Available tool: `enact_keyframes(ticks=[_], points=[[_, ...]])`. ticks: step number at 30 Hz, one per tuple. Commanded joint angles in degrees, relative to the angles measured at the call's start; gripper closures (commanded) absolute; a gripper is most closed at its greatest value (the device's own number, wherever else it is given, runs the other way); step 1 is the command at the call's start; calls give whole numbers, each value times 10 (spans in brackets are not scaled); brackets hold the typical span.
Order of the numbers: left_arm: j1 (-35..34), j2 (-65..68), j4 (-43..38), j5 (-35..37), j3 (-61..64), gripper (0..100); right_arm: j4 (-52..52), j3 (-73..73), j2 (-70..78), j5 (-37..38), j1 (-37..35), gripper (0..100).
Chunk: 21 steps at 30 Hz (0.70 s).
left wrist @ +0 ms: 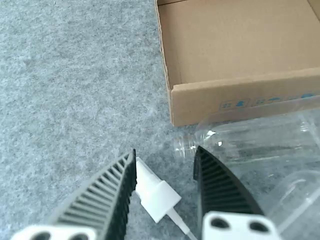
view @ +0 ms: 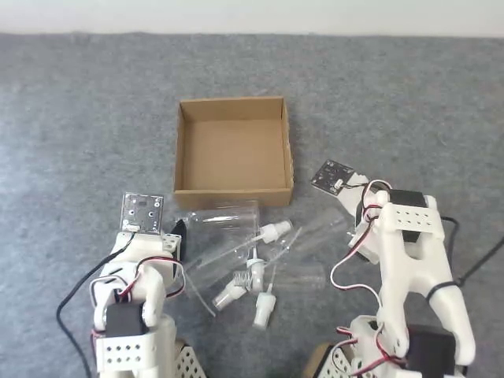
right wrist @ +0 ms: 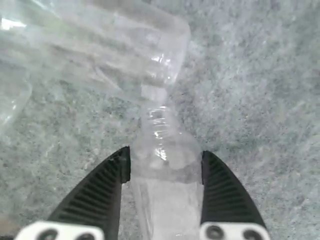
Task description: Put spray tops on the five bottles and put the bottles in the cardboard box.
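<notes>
The open cardboard box (view: pixel 232 150) stands in the middle of the grey carpet, with nothing inside it. In front of it lie several clear bottles (view: pixel 224 216) and loose white spray tops (view: pixel 264 307). My left gripper (left wrist: pixel 164 151) is open just in front of the box's near left corner, straddling a white spray top (left wrist: pixel 157 192) on the carpet. An uncapped bottle neck (left wrist: pixel 187 145) lies right beside it. My right gripper (right wrist: pixel 165 152) is shut on a clear bottle (right wrist: pixel 162 165) at the right end of the pile, with both fingers against its sides.
The box wall (left wrist: pixel 240 100) rises close behind the left gripper. Bare carpet (view: pixel 87 118) surrounds the box on the left, right and far sides. Both arm bases (view: pixel 134 331) stand at the near edge.
</notes>
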Motion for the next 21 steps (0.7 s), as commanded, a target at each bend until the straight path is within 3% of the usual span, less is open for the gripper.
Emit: enact_keyframes(ticks=[1,9,16,21], points=[[-4,-9,-4,-4,-11,822,9,-4,-31,5,-3,919],[-4,-9,-4,-4,-11,822,15,-2,-25,-27,-7,907],[-4,-9,-4,-4,-11,822,42,-2,-25,-26,-2,712],[-4,-9,-4,-4,-11,822,36,18,-25,-26,-7,707]])
